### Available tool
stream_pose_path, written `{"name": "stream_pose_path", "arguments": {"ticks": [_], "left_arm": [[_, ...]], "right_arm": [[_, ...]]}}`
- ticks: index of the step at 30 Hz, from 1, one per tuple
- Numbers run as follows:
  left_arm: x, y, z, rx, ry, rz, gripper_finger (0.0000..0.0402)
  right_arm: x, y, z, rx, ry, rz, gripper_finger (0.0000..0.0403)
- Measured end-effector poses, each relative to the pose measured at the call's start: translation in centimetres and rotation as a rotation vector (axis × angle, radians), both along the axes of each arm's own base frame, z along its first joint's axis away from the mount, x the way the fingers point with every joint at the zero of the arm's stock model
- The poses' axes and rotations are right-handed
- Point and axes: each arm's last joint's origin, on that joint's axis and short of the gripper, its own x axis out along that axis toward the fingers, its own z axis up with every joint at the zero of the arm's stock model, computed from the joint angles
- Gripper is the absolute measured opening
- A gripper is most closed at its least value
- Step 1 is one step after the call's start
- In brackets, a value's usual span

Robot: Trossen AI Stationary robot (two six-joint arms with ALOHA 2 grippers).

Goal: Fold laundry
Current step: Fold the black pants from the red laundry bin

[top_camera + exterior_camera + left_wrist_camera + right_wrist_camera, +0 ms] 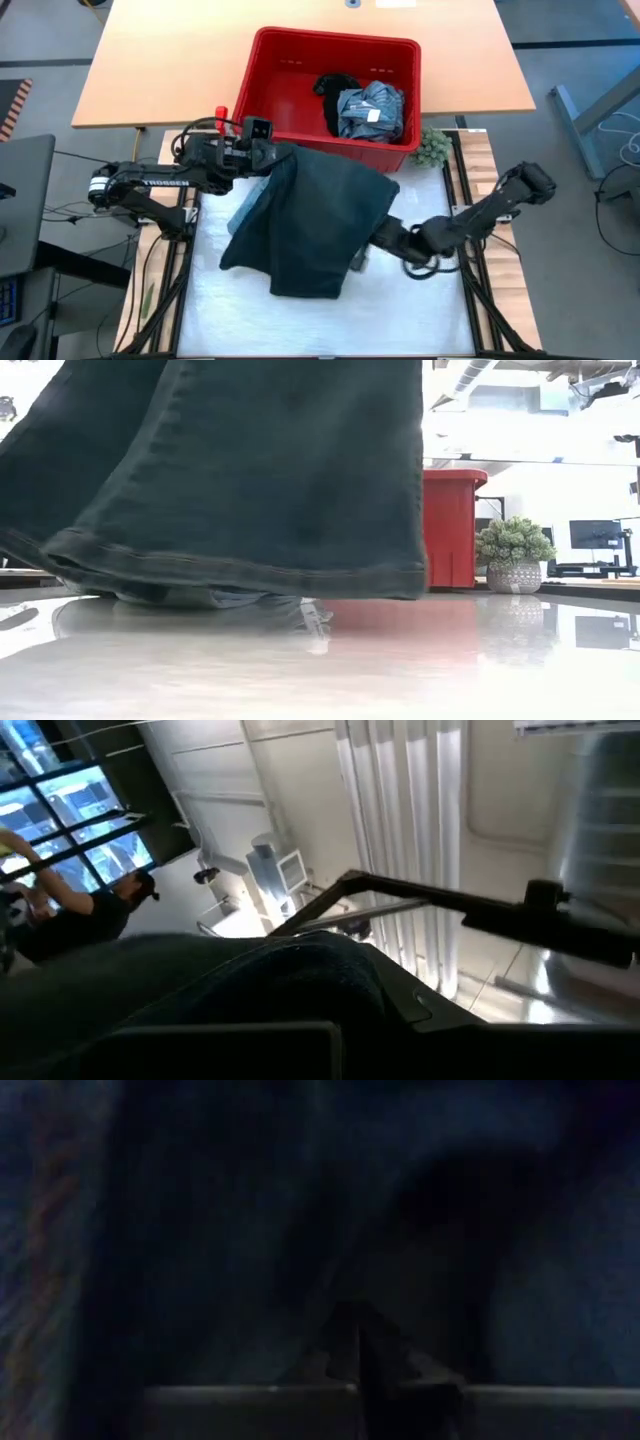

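A dark navy denim-like garment (310, 215) hangs spread between my two grippers, and its hem (240, 565) sits just above the table. My left gripper (268, 152) is shut on its far left part, in front of the red basket. My right gripper (385, 232) is shut at the garment's right edge, its fingertips (358, 1342) closed amid dark cloth. A light blue garment (245, 210) lies on the table under the dark one. In the basket lie a grey-blue striped garment (372, 108) and a black one (335, 88). My left gripper holds the dark garment by its upper far edge (285, 160), coming from the table's left with its fingers tilted upward. Cloth (250, 990) drapes over the fingers and hides the contact. The garment hangs below it. My right gripper is shut on the garment's right edge (378, 222), coming about level from the table's right. The cloth itself covers the place of contact. One layer or several, I cannot tell. The cloth hangs from it, clear of the table.
The red plastic basket (270, 80) stands at the table's far side, right behind the garment. A small green fuzzy plant (432, 147) in a pot (513, 575) stands at the basket's right corner. White table surface (420, 310) shows at the near side.
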Motion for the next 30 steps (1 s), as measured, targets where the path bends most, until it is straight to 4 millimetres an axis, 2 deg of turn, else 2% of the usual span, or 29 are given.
{"name": "stream_pose_path", "arguments": {"ticks": [4,7,10,12,15,17,23,30], "left_arm": [[-0.1,-0.4,0.2,-0.02,-0.008,-0.02,0.0],[-0.8,-1.1,1.3,0.017,-0.041,-0.036,0.0],[-1.8,-1.7,2.3,0.069,-0.06,-0.035,0.0],[-2.6,-1.9,2.9,0.092,-0.06,-0.008,0.0],[-4.1,-2.0,3.6,0.121,-0.022,0.047,0.0],[-4.9,-2.1,3.9,0.138,0.009,0.083,0.0],[-6.1,-2.4,4.3,0.171,0.036,0.134,0.0],[-6.9,-2.7,4.1,0.255,0.132,0.076,0.0]], "right_arm": [[1.6,-1.0,2.5,-0.147,0.192,-0.384,0.0017],[1.5,-2.2,4.6,-0.231,0.269,-0.488,0.0017],[0.0,-3.5,6.6,-0.228,0.184,-0.454,0.0017],[-1.8,-4.5,8.5,-0.181,0.077,-0.403,0.0017],[-4.4,-6.0,10.8,-0.134,-0.093,-0.256,0.0016],[-5.3,-7.1,11.6,-0.111,-0.174,-0.168,0.0016],[-5.2,-8.4,11.9,-0.041,-0.287,-0.014,0.0016],[-5.6,-8.7,12.3,0.109,-0.395,0.125,0.0016]]}}
